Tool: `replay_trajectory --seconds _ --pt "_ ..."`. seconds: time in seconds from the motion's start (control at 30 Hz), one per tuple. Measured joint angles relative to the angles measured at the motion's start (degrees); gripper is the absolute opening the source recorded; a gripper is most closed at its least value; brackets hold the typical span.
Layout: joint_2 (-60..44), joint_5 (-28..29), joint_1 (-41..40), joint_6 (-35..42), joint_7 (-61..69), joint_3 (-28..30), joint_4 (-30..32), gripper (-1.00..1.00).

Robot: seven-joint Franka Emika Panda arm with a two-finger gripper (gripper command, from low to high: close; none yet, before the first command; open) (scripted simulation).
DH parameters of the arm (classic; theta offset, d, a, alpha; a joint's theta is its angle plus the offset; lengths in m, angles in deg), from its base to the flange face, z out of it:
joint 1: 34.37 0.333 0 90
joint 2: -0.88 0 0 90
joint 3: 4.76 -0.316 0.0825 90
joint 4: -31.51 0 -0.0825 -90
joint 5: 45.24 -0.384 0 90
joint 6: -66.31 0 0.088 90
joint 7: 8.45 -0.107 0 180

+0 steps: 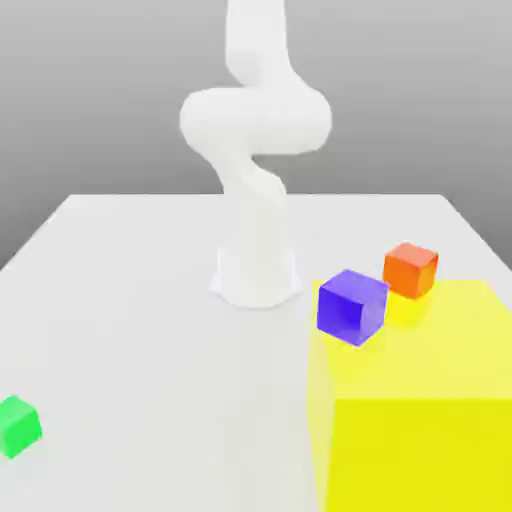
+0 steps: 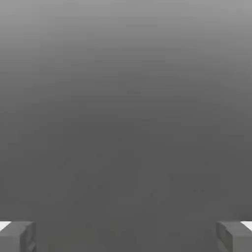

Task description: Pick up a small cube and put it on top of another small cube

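Observation:
The small bright green cube [image 1: 18, 426] sits on the white table [image 1: 150, 350] near the front, at the exterior view's left. A purple cube [image 1: 351, 306] and an orange cube [image 1: 410, 270] rest on the big yellow block [image 1: 420, 400] at the exterior view's right. The white arm [image 1: 255, 200] rises from its base at the table's middle and runs up out of the picture. In the hand view my gripper [image 2: 126, 236] stands open, its two grey fingertips [image 2: 17, 236] far apart with nothing between them, facing plain grey background.
The yellow block takes up the front right of the table and stands tall beside the arm's base [image 1: 256, 278]. Open white tabletop lies between the base and the green cube.

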Motion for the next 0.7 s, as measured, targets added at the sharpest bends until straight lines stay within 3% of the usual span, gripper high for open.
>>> replay_trajectory --seconds 0.43,0.7 --pt "-27.23 -8.25 -1.99 -8.66 9.31 13.83 1.92 0.0" --pt "-43.97 -14.27 -8.07 -13.8 15.68 18.27 3.05 0.0"
